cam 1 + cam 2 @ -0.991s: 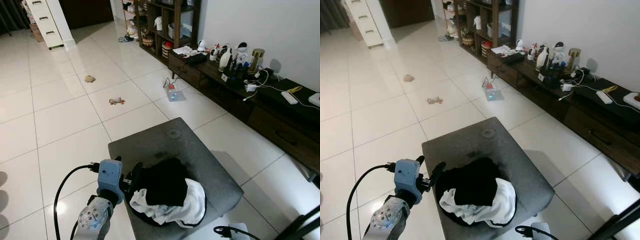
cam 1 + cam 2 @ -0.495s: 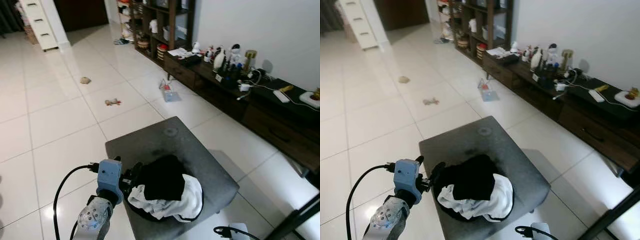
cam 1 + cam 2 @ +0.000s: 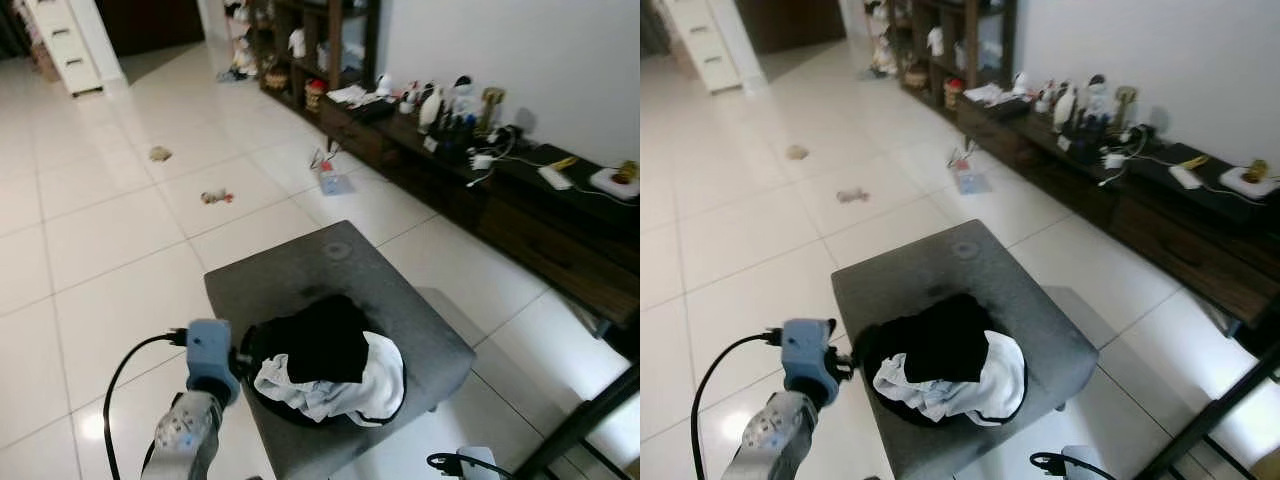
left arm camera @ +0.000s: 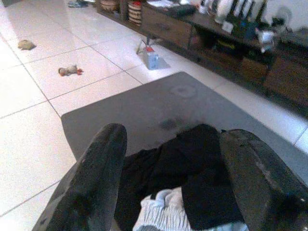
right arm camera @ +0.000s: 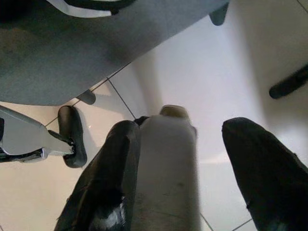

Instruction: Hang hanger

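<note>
Task barely begun, by my read: left hand (image 4: 168,178) open w/ nothing held, poised at the near edge of the clothes pile (image 3: 325,365) on the grey ottoman (image 3: 290,275). Can't make out a hanger, maybe buried in the pile. Right hand (image 5: 192,178) hangs low over the floor, fingers apart, empty.

A home living room: grey ottoman (image 3: 300,275), cluttered media console (image 3: 480,185), tiled floor (image 3: 100,230).

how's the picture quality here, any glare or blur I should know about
Left eye view: bright glare patches on the glossy floor tiles, slight softness overall. Left wrist view: left hand fingers blurred up close, the clothes pile on the grey ottoman fairly sharp. Right wrist view: right hand dark and soft against a washed-out floor.
</note>
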Tool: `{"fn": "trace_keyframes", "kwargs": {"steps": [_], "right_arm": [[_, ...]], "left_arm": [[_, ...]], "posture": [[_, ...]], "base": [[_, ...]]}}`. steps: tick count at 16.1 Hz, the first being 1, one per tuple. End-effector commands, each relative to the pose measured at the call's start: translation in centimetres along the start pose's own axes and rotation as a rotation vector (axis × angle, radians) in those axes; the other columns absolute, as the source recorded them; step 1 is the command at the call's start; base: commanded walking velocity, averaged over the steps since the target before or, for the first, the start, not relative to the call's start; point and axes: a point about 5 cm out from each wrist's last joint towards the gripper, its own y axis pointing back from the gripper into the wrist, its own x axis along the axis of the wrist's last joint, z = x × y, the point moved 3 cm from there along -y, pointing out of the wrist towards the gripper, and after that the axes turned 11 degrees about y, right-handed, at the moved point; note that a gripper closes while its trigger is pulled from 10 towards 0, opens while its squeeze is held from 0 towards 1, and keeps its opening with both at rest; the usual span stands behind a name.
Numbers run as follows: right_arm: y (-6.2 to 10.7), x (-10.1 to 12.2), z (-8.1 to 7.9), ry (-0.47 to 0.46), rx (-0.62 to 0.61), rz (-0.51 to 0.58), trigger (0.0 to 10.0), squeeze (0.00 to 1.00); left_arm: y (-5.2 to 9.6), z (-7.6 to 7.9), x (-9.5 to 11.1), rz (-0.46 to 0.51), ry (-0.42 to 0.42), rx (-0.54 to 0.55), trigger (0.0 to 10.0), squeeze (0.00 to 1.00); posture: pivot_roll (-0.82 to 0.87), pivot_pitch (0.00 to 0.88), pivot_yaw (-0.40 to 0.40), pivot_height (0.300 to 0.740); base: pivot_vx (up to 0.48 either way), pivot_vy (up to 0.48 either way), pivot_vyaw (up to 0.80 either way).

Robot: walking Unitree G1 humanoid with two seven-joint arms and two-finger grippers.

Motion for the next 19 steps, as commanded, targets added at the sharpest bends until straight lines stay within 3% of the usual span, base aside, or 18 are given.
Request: {"fn": "trace_keyframes", "kwargs": {"steps": [1,4,7,8,10,11,13,15,17,19], "right_arm": [[0.1,-0.7,-0.1,-0.001,0.008,-0.026,10.0,0.00],[0.1,-0.7,-0.2,-0.006,0.013,-0.018,10.0,0.00],[0.2,-0.9,0.0,-0.003,0.003,-0.022,10.0,0.00],[0.2,-1.0,0.0,0.003,0.006,-0.024,10.0,0.00],[0.2,-1.0,0.0,0.006,0.012,-0.022,10.0,0.00],[0.3,-1.2,0.0,0.012,0.017,-0.019,10.0,0.00],[0.5,-1.8,0.1,0.015,0.019,-0.018,10.0,0.00],[0.7,-2.7,0.3,0.014,0.016,-0.018,10.0,0.00],[1.1,-3.7,0.4,0.015,0.011,-0.008,10.0,0.00],[1.5,-4.4,0.3,0.027,0.021,0.007,10.0,0.00]], "left_arm": [[-0.5,-0.3,0.0,-0.003,0.056,0.029,10.0,0.00],[-1.3,-1.0,-0.1,0.000,0.129,0.101,10.0,0.00],[-2.1,-2.6,-0.2,-0.005,0.279,0.228,10.0,0.00],[-2.7,-2.7,-0.6,-0.039,0.366,0.254,10.0,0.00],[-3.5,-2.8,-0.8,-0.052,0.421,0.285,10.0,0.00],[-4.1,-3.3,-1.7,-0.107,0.528,0.366,10.0,0.00],[-4.9,-3.1,-2.0,-0.124,0.650,0.385,10.0,0.00],[-5.2,-2.5,-2.5,-0.142,0.659,0.363,10.0,0.00],[-5.4,-2.2,-2.2,-0.122,0.562,0.342,10.0,0.00],[-5.4,-2.5,-2.0,-0.088,0.535,0.365,10.0,0.00]], "posture": [[-0.07,0.115,0.017,0.661],[-0.07,0.126,0.013,0.651],[-0.07,0.144,0.004,0.651],[-0.08,0.163,-0.003,0.651],[-0.08,0.176,-0.008,0.651],[-0.09,0.216,-0.025,0.651],[-0.11,0.255,-0.037,0.651],[-0.12,0.288,-0.047,0.651],[-0.12,0.323,-0.056,0.646],[-0.12,0.343,-0.060,0.626]], "base": [[0.000,0.000,0.00],[0.000,0.000,0.00],[0.000,0.000,0.00],[0.000,0.000,0.00],[0.000,0.000,0.00],[0.000,0.000,0.00],[0.000,0.000,0.00],[0.000,0.000,0.00],[0.000,0.000,0.00],[0.000,0.000,0.00]]}}
